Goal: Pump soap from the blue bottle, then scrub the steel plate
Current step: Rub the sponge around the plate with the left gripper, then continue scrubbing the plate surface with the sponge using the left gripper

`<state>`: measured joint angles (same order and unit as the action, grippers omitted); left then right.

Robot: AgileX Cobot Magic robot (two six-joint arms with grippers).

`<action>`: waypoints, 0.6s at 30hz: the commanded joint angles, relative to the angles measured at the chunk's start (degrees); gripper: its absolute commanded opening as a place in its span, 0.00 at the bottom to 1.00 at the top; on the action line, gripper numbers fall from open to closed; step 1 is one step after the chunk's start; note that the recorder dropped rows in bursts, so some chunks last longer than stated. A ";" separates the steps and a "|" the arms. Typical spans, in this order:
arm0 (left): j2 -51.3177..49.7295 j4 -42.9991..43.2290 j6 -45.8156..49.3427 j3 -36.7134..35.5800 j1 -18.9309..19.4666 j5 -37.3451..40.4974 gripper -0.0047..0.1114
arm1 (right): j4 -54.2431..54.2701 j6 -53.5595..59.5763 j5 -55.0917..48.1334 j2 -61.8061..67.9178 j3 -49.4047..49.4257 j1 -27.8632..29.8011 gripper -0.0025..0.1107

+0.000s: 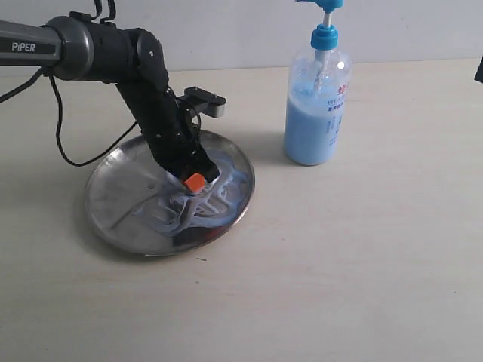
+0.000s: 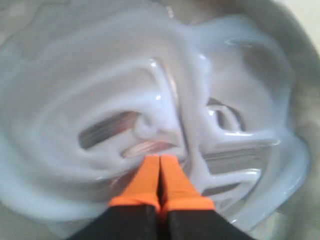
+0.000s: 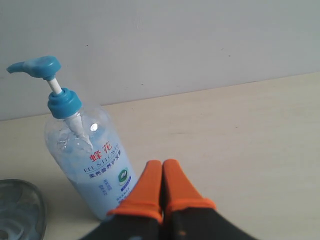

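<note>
The steel plate lies at the left of the exterior view, its right half covered in whitish-blue swirls of soap. My left gripper points down into the plate, shut with nothing between its orange fingers. Close up, the left gripper has its tips at the smeared soap. The blue bottle stands upright to the right of the plate. My right gripper is shut and empty, hovering near the blue bottle; the plate rim shows at one edge. The right gripper is outside the exterior view.
The pale wooden table spreads around plate and bottle. A black cable trails from the left arm behind the plate. A light wall stands behind the bottle.
</note>
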<state>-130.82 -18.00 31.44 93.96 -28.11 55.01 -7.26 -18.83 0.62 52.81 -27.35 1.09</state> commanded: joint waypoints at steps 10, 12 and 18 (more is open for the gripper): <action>0.21 -0.81 0.99 -0.47 -5.07 -4.76 0.04 | 0.27 0.13 0.69 -0.15 -0.62 0.28 0.02; 0.21 -0.60 1.12 -0.47 -5.07 -6.38 0.04 | 0.99 0.13 0.69 -0.15 -0.62 0.28 0.02; -2.33 -0.60 1.12 3.78 -5.07 -6.27 0.04 | 1.27 0.13 0.69 -0.15 -0.62 0.28 0.02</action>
<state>-131.96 -18.72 32.48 95.63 -33.00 48.89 -6.15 -18.83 0.62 52.81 -27.35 1.09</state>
